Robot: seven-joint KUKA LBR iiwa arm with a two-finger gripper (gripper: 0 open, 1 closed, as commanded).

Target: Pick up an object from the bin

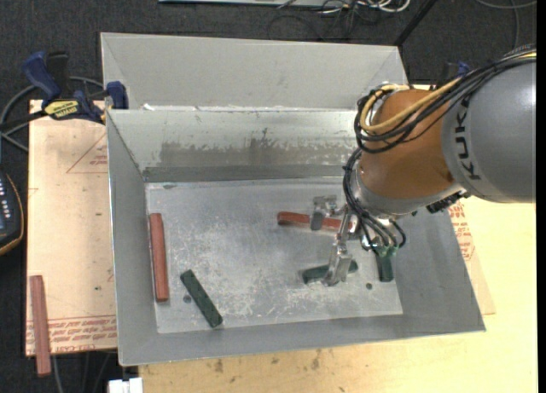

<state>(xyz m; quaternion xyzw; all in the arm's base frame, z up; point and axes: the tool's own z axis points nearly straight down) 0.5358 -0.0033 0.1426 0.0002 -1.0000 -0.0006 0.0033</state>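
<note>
Finding the gripper (341, 266) low over the right of the bin (256, 148), with a small dark piece (316, 277) just beside it toward the view's left, lying crosswise (spread or closed: cannot tell).

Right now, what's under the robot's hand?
A small dark green piece pokes out beneath the hand on the bin floor; the hand covers its right end.

Reddish-brown stick (158, 257) beside dark green bar (201, 299) (2 left-side pieces)
</note>
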